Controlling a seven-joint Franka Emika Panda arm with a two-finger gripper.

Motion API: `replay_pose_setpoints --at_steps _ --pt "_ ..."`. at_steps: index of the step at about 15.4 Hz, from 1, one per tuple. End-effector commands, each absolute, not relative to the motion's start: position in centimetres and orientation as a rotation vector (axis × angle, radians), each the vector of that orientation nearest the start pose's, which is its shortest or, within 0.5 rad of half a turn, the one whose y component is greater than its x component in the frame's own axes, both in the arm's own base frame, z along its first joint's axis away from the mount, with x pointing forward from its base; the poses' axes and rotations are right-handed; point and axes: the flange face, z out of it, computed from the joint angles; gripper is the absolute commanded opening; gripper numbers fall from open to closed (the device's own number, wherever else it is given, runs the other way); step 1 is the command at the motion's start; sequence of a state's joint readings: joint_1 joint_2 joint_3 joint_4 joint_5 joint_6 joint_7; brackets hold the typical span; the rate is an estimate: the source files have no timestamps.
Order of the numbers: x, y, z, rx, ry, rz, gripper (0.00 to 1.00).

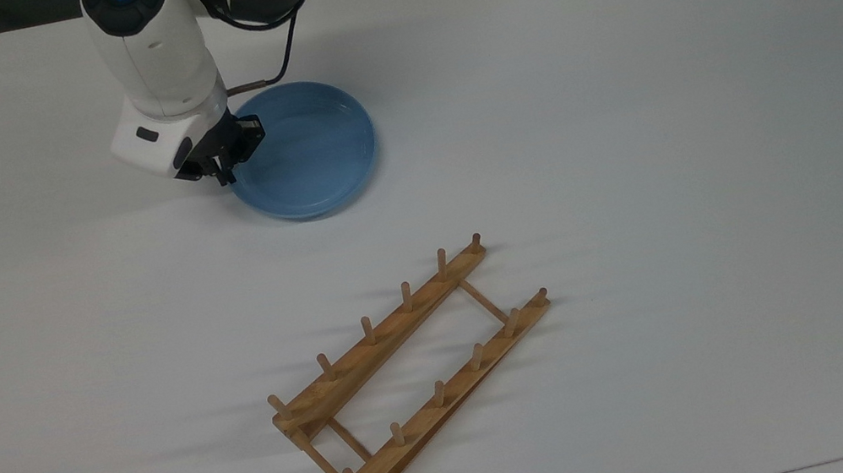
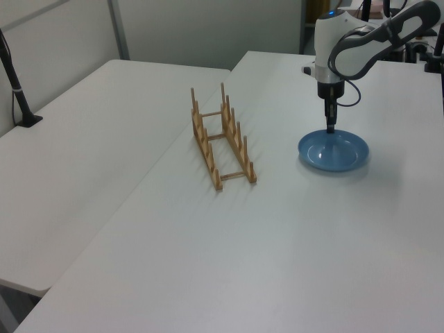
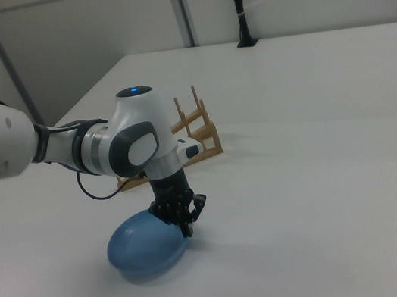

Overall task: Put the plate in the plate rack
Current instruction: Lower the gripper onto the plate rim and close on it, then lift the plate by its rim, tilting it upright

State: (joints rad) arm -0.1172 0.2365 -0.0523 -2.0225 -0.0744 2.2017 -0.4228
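Now the gripper (image 1: 226, 166) seems pinched shut on the plate's (image 1: 305, 153) rim; the plate rack (image 1: 410, 371) lies well apart, its length slanting away.

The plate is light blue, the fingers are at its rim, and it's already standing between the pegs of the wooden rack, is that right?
Not quite. The plate is light blue with the fingers at its rim, but it is not in the plate rack. The top view shows it beside the arm, well apart from the rack, whose pegs hold nothing.
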Motion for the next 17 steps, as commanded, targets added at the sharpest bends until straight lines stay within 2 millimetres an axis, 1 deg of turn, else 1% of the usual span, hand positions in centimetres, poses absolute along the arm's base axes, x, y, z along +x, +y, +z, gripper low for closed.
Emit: replay_pose_setpoints --at_steps 1,4,5,6,7,10,11,13,15,16,17 --pt "57.5 -10.0 33.7 -3.178 -0.476 0.076 0.00" --pt "57.5 -10.3 35.3 -3.183 -0.501 0.040 0.00" --pt "57.4 -10.4 36.2 -3.180 -0.537 0.023 0.00" --pt "57.1 -11.0 37.6 -3.184 -0.551 -0.008 0.00" --pt "56.8 -11.7 39.5 -3.194 -0.550 -0.053 0.00" --pt "56.8 -12.8 45.2 -3.222 -0.547 -0.207 0.00" --pt "57.2 -13.0 47.4 -3.232 -0.531 -0.275 0.00" --pt "58.2 -13.2 50.8 -3.243 -0.483 -0.406 0.00" --pt "59.4 -13.4 54.6 -3.257 -0.386 -0.562 0.00" --pt "59.8 -13.3 56.1 -3.262 -0.342 -0.656 0.00" --pt "60.1 -13.2 57.1 -3.256 -0.281 -0.764 0.00"
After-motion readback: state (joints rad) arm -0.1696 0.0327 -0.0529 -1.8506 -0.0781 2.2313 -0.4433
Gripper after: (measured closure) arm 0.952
